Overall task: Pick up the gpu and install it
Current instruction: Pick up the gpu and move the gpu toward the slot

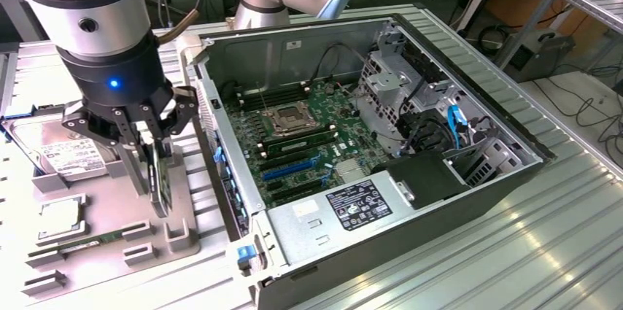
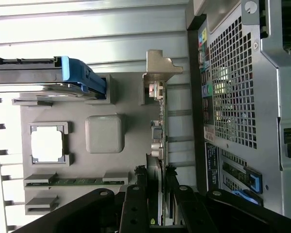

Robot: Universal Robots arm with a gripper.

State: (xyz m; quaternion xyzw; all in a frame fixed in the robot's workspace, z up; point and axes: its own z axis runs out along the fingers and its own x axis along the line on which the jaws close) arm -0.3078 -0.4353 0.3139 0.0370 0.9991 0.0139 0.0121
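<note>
gripper (image 1: 151,146) (image 2: 156,182): narrow, we see it clamped on the gpu (image 1: 163,186) (image 2: 158,141) upper edge.
gpu: 1, upright on edge in grey tray (image 1: 98,266), just beside open PC case (image 1: 506,179).
other tray parts: 1 hard drive (image 1: 68,157), 1 CPU (image 1: 60,219), 1 memory stick (image 1: 93,243).
hidden: gpu lower edge behind tray posts; arm cut off up top.

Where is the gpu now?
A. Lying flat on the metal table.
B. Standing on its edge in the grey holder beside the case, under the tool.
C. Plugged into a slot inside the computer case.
B: the gpu stands on edge in the grey holder under the tool, outside the computer case.
</note>
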